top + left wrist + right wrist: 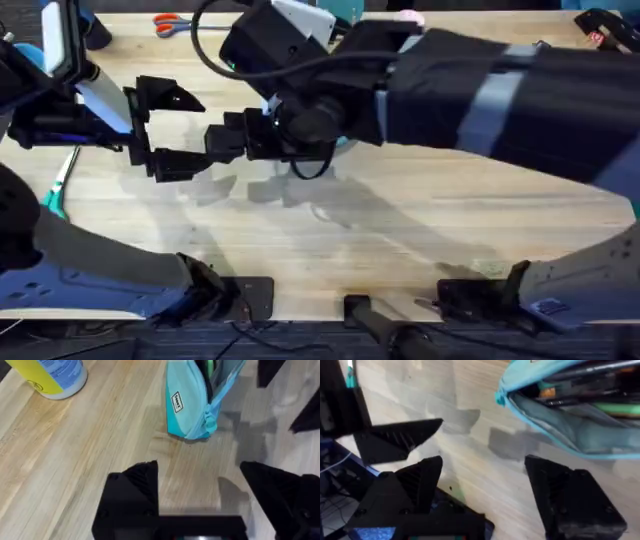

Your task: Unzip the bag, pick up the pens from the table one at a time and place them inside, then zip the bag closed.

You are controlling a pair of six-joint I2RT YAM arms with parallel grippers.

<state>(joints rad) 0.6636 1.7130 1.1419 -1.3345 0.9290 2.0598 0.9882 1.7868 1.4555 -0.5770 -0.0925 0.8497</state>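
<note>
Right wrist view: bag (580,420) lies unzipped on the tabletop (470,455), pens (590,385) inside; right gripper (485,480) and left gripper (200,480) both spread wide, holding nothing.

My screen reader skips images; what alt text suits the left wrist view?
A turquoise bag stands unzipped on a pale wooden table, ahead of the open left gripper. A yellow-and-blue container sits off to one side.

Overhead looks down; both wrist views share the bag (192,402).
</note>
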